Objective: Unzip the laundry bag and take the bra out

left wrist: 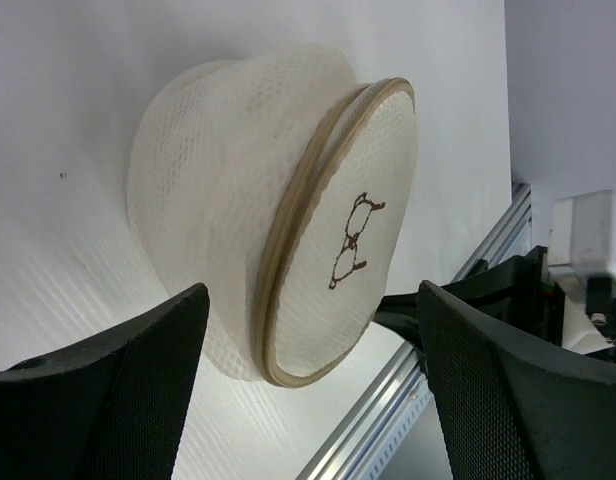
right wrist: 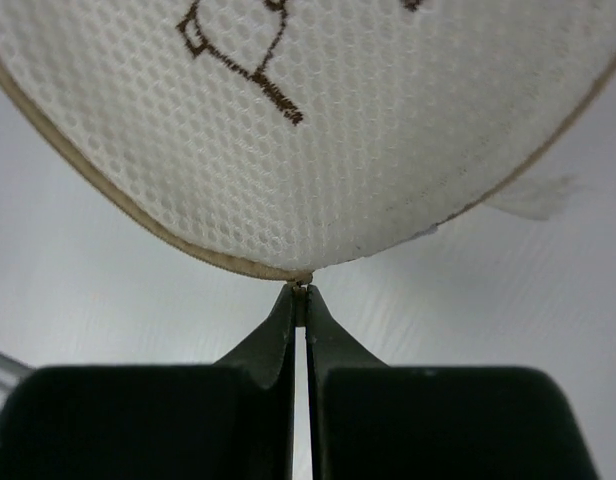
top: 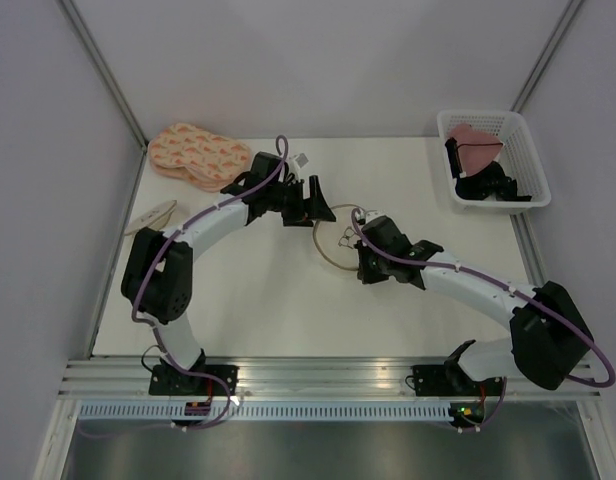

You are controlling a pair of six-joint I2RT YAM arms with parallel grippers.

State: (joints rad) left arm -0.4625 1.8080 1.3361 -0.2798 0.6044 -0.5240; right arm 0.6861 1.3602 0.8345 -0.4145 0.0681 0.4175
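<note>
The laundry bag is a round cream mesh pouch with a tan zip rim and a small brown glasses mark; it sits mid-table, standing with its round face up. My right gripper is shut on the small zip pull at the rim of the laundry bag. In the top view the right gripper lies at the bag's right side. My left gripper is open, its fingers apart and just short of the laundry bag, touching nothing. It sits up-left of the bag, left gripper. The bra is hidden.
A peach patterned padded pair lies at the back left. A white basket at the back right holds a pink garment and dark items. A pale flat thing lies at the left edge. A metal rail runs along the near edge.
</note>
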